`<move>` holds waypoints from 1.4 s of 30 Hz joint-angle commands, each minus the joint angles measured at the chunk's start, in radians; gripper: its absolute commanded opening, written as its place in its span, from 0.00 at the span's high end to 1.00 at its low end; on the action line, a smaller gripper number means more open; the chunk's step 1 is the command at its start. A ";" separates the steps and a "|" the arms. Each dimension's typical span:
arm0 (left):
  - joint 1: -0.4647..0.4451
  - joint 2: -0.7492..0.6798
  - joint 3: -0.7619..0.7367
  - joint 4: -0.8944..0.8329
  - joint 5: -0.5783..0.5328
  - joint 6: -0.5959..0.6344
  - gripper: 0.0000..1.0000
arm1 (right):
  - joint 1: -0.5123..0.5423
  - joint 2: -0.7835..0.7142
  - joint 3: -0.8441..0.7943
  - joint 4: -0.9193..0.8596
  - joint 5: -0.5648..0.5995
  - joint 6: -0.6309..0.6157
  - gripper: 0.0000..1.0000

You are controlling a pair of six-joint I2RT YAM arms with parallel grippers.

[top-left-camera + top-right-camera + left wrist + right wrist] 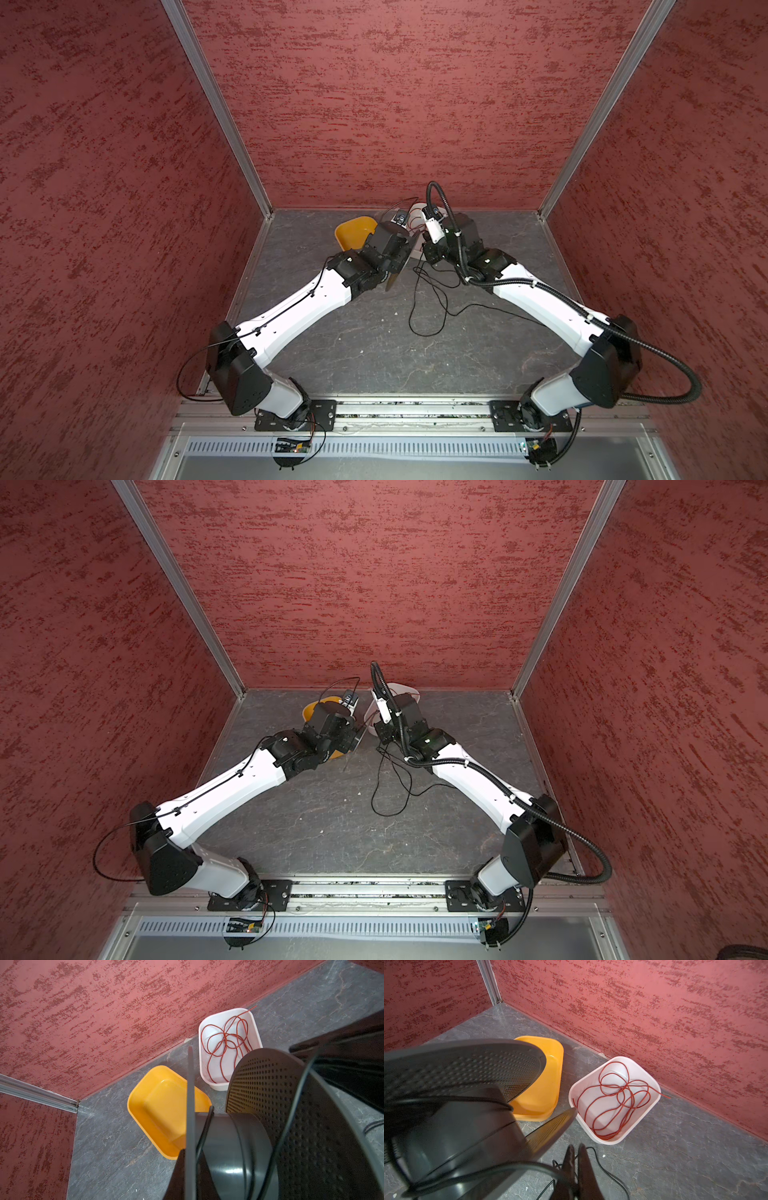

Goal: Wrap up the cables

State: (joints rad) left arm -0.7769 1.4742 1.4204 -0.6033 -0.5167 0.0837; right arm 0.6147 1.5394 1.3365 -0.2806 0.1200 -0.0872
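Note:
A thin black cable point(428, 307) point(390, 796) lies in loose loops on the grey floor between the two arms. My left gripper point(190, 1153) is shut on the thin flange of a black spool point(232, 1147) with perforated flanges, held off the floor. Strands of the cable point(204, 1132) run over the spool's hub. In the right wrist view the spool point(456, 1126) is close on one side. My right gripper point(576, 1147) is shut on the cable, which sweeps from its fingers back toward the spool. The rest of the cable point(604, 1169) trails on the floor below.
An empty yellow tray point(353, 235) point(166, 1109) and a white tray point(409, 692) point(652, 1084) holding a loose red cord point(614, 1101) stand near the back wall, just beyond the spool. Red walls close in three sides. The right arm's ribbed hose point(440, 208) arcs above its wrist.

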 commanded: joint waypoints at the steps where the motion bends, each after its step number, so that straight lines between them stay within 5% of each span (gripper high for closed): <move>1: -0.021 -0.061 0.064 -0.050 0.019 -0.010 1.00 | -0.057 0.012 0.032 0.046 -0.068 -0.018 0.99; 9: -0.047 -0.077 0.118 -0.140 0.034 -0.027 1.00 | -0.164 0.039 -0.041 0.162 -0.322 0.027 0.96; 19: -0.025 -0.143 0.175 -0.207 0.246 -0.109 1.00 | -0.213 0.098 -0.164 0.393 -0.563 0.088 0.90; 31: 0.070 -0.171 0.230 -0.241 0.374 -0.194 1.00 | -0.214 0.115 -0.285 0.581 -0.670 0.159 0.81; 38: 0.135 -0.163 0.309 -0.243 0.415 -0.246 1.00 | -0.215 0.102 -0.396 0.727 -0.701 0.227 0.64; 42: 0.142 -0.154 0.341 -0.236 0.413 -0.256 1.00 | -0.215 0.086 -0.441 0.747 -0.697 0.248 0.45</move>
State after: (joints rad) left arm -0.6411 1.3235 1.7195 -0.9047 -0.1287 -0.1406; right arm 0.4042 1.6478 0.9146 0.3786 -0.5583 0.1383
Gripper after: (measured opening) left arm 0.089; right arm 0.523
